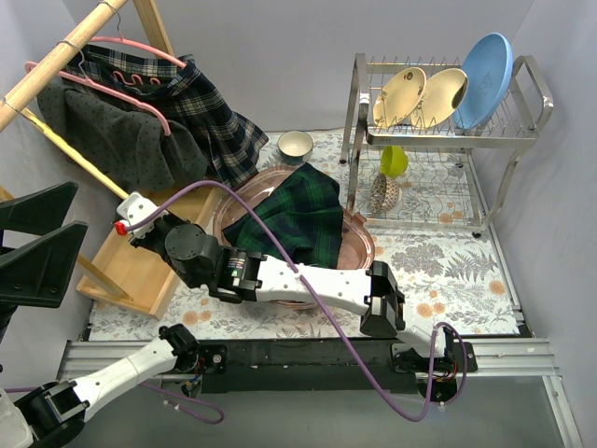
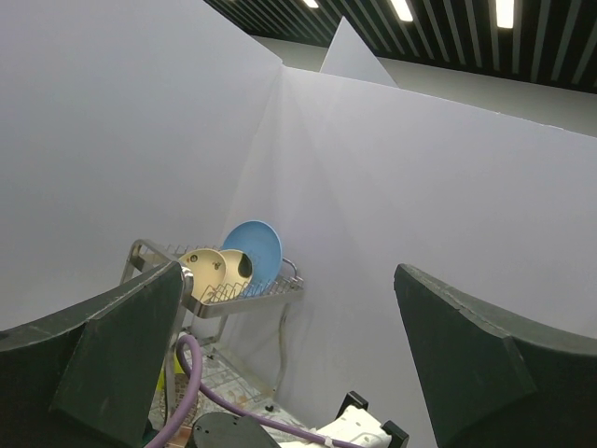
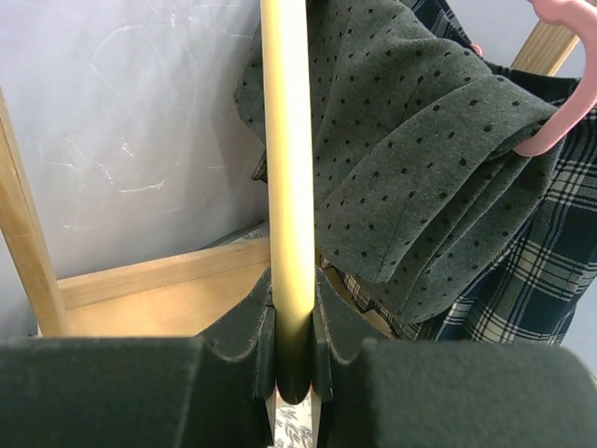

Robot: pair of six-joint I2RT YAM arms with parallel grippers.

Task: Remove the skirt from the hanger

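A grey dotted skirt point(image 1: 112, 131) point(image 3: 410, 168) hangs on a pink hanger point(image 1: 131, 79) point(image 3: 560, 112) from the wooden rack's top rail point(image 1: 56, 56). Behind it a dark plaid skirt point(image 1: 215, 112) point(image 3: 532, 280) hangs on a second pink hanger point(image 1: 140, 45). My right gripper point(image 1: 135, 207) point(image 3: 295, 355) is shut on the lower end of a loose slanting yellow stick point(image 1: 70, 149) point(image 3: 287, 187), just below the grey skirt's hem. My left gripper point(image 1: 42, 238) point(image 2: 287, 280) is raised at the far left, open and holding nothing.
A green plaid cloth point(image 1: 298, 219) lies in a pink glass basin point(image 1: 359, 247) mid-table. The rack's wooden base point(image 1: 140, 266) sits at the left. A white bowl point(image 1: 295, 145) stands behind the basin. At the right, a metal dish rack point(image 1: 438, 131) holds plates.
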